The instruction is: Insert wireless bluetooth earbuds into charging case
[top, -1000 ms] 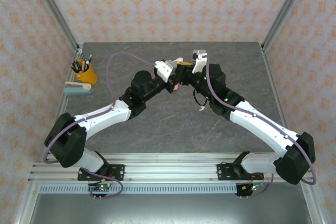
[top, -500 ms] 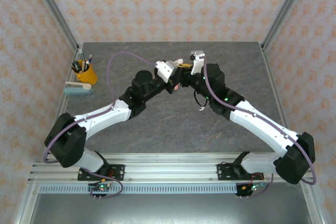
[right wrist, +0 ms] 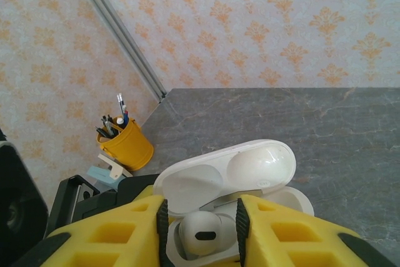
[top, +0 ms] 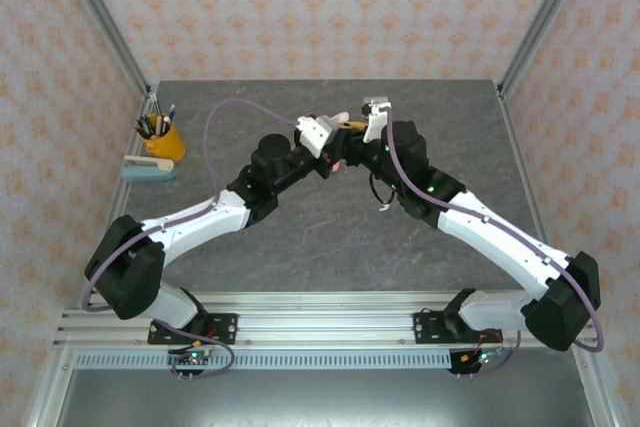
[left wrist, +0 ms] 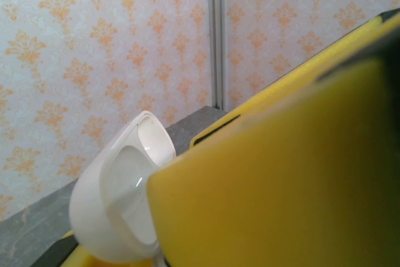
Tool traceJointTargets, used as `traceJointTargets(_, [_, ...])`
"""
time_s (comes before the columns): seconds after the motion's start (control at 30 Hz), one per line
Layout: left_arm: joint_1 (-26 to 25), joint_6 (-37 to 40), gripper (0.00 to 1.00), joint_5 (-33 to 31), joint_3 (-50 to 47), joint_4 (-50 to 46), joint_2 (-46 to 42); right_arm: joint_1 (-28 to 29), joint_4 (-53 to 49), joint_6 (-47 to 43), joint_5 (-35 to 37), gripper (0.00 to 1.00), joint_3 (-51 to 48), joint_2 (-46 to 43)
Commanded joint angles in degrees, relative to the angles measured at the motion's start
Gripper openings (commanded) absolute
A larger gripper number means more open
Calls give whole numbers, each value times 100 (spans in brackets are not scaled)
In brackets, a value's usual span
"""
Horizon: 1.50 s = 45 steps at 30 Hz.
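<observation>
White pebble-shaped charging case (right wrist: 228, 170) is open, lid tipped back, glossy inside with two shallow hollows. One white earbud (right wrist: 199, 232) sits in its base, rounded head up, dark oval spot showing. Case is up off the worktop (top: 460, 127), near the middle of the far edge.

- The desk (top: 450, 117) is a dark grey, marbled slab across the middle of the overhead frame.
- A yellow pen cup (top: 163, 139) stands upright near its upper-left edge.
- A pale blue stapler (top: 148, 169) lies just below the cup.
- A tiny white piece (top: 384, 209) lies at centre frame, too small to identify.
</observation>
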Motion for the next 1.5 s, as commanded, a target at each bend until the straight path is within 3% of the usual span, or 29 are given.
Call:
traceJointTargets(0.0, [-34,37,0,-19,215,425,-169,21,-361,-7,248,38,173,41])
traceJointTargets(0.9, [-34,-28,0,36,32,454,-178,-23,-837,313,854,62,623,-140])
traceJointTargets(1.3, [-34,-21,0,39,-13,487,-213,-527,-1085,673,1076,64,536,-617])
traceJointTargets(1.47, [-35,29,0,7,-116,481,-309,-906,-1693,1062,1316,64,555,-730])
